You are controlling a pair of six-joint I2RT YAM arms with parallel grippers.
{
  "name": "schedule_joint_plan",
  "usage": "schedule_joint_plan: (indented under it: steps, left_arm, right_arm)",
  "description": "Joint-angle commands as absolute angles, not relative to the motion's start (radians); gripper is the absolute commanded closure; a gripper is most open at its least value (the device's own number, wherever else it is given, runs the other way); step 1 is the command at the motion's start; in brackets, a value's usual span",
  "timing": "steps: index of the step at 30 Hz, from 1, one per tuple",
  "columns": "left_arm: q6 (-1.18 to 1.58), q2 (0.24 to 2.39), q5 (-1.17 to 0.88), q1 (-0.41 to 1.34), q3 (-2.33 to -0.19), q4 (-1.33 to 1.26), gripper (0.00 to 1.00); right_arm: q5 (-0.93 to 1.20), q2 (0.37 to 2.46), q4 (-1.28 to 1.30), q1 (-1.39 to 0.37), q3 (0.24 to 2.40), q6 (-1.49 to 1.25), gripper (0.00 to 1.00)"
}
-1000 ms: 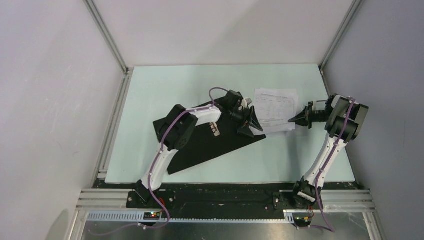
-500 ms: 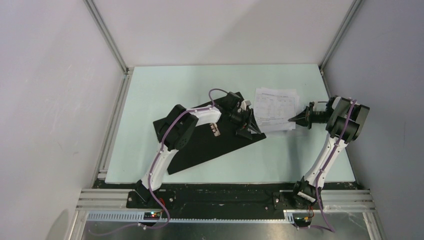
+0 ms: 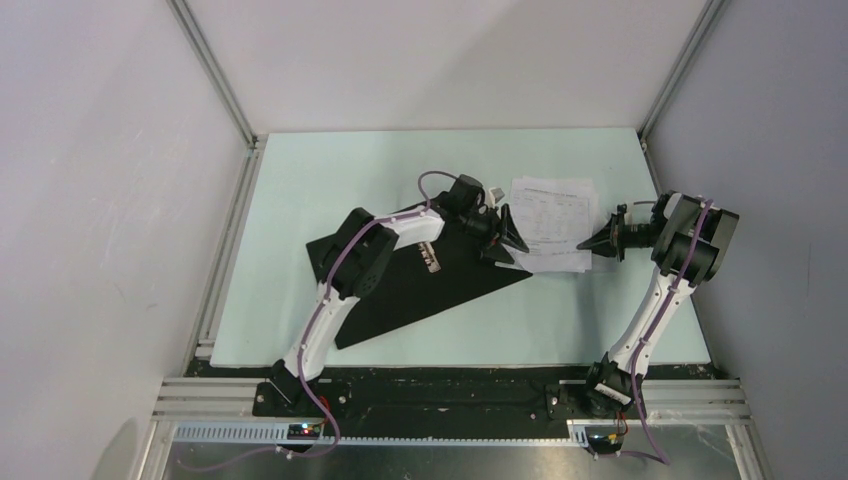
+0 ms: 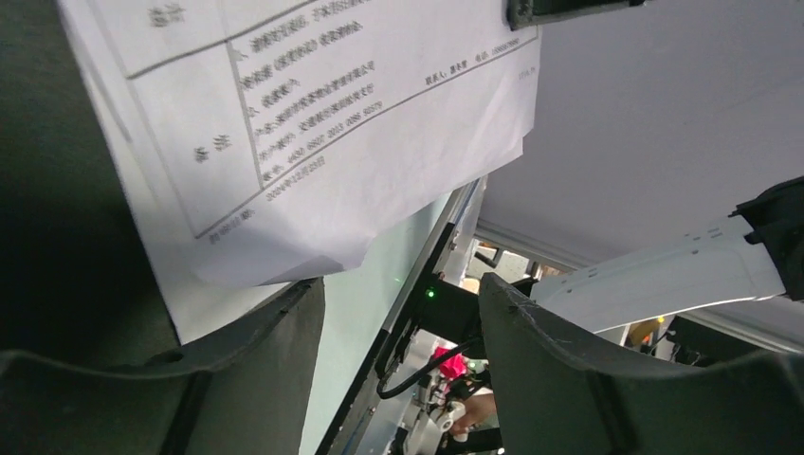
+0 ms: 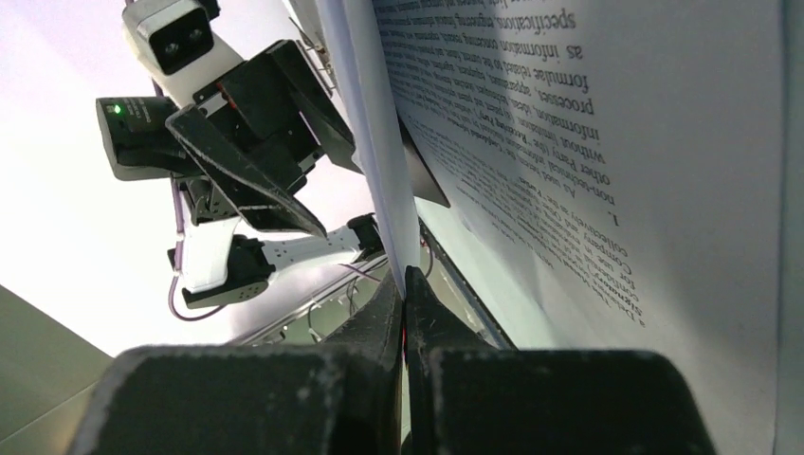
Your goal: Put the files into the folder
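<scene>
Folder (image 3: pixel 440 290) is lying open on the table (image 3: pixel 320 180), its black inside facing up and its metal spine clip (image 3: pixel 432 258) showing, with nothing filed in it yet. At the folder's right edge the left gripper (image 3: pixel 502 238) is hovering with its fingers (image 4: pixel 256 365) standing apart. They are flanking the near corner of the files (image 3: pixel 553 220), and I cannot tell whether a sheet is lying between them. The files are resting mostly on the bare table just beside the folder, with only a corner reaching over its edge. At the far right the right gripper (image 3: pixel 598 240) is pinching the stack's right edge, its fingertips (image 5: pixel 384 313) pressing together on the paper. One sheet appears to be standing off the page beneath. By my judgement the task is only getting going: all the sheets are waiting to be brought across onto the black interior.
</scene>
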State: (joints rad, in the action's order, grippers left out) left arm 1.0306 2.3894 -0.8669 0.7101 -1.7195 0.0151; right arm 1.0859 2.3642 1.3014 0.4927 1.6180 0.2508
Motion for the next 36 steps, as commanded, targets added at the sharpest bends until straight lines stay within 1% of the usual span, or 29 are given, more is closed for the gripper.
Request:
schedule_joint_plan:
  steps: [1, 6, 11, 15, 16, 17, 18, 19, 20, 21, 22, 23, 24, 25, 26, 29, 33, 36]
  left_arm:
    - [1.098, 2.419, -0.858, 0.7, -1.751, -0.016, 0.35]
    - [1.062, 2.4, -0.804, 0.7, -1.709, 0.111, 0.36]
    - [1.076, 2.392, -0.773, 0.696, -1.674, 0.118, 0.34]
    - [1.087, 2.425, -0.72, 0.699, -1.721, 0.119, 0.36]
    - [1.086, 2.436, -0.714, 0.7, -1.741, 0.119, 0.39]
    - [1.086, 2.446, -0.706, 0.701, -1.749, 0.119, 0.41]
    - [1.085, 2.451, -0.705, 0.704, -1.765, 0.119, 0.51]
    - [1.083, 2.459, -0.707, 0.706, -1.77, 0.119, 0.57]
    - [1.083, 2.463, -0.708, 0.707, -1.779, 0.119, 0.7]
    - [1.087, 2.466, -0.707, 0.707, -1.78, 0.119, 0.82]
    - [1.09, 2.467, -0.707, 0.706, -1.781, 0.117, 0.87]
    - [1.097, 2.469, -0.708, 0.705, -1.779, 0.115, 0.95]
    - [1.102, 2.469, -0.71, 0.704, -1.777, 0.111, 0.98]
    - [1.111, 2.47, -0.717, 0.702, -1.777, 0.108, 1.0]
    - [1.114, 2.47, -0.722, 0.698, -1.778, 0.097, 1.0]
    - [1.155, 2.475, -0.757, 0.686, -1.794, 0.054, 1.0]
    - [1.215, 2.466, -0.818, 0.664, -1.823, -0.068, 1.0]
    - [1.227, 2.44, -0.882, 0.65, -1.843, -0.12, 1.0]
  right_arm:
    - [1.001, 2.366, 1.348, 0.495, 1.618, 0.227, 1.0]
    - [1.002, 2.364, 1.346, 0.495, 1.617, 0.22, 1.0]
    - [0.994, 2.365, 1.343, 0.489, 1.616, 0.219, 0.99]
    - [0.981, 2.364, 1.342, 0.482, 1.608, 0.218, 0.95]
    - [0.972, 2.363, 1.342, 0.48, 1.605, 0.218, 0.93]
    - [0.968, 2.361, 1.342, 0.478, 1.603, 0.218, 0.9]
    - [0.956, 2.359, 1.342, 0.477, 1.599, 0.217, 0.81]
    - [0.946, 2.354, 1.342, 0.475, 1.598, 0.214, 0.74]
    - [0.923, 2.351, 1.342, 0.474, 1.598, 0.211, 0.62]
    - [0.909, 2.341, 1.343, 0.475, 1.599, 0.209, 0.56]
    - [0.879, 2.334, 1.344, 0.477, 1.6, 0.208, 0.47]
    - [0.864, 2.317, 1.343, 0.479, 1.602, 0.204, 0.43]
    - [0.83, 2.308, 1.343, 0.485, 1.603, 0.202, 0.36]
    - [0.815, 2.288, 1.345, 0.488, 1.604, 0.201, 0.33]
    - [0.784, 2.265, 1.347, 0.494, 1.604, 0.203, 0.28]
    - [0.718, 2.218, 1.359, 0.503, 1.593, 0.22, 0.24]
    - [0.681, 2.15, 1.397, 0.513, 1.572, 0.26, 0.22]
    - [0.703, 2.113, 1.42, 0.529, 1.567, 0.305, 0.23]
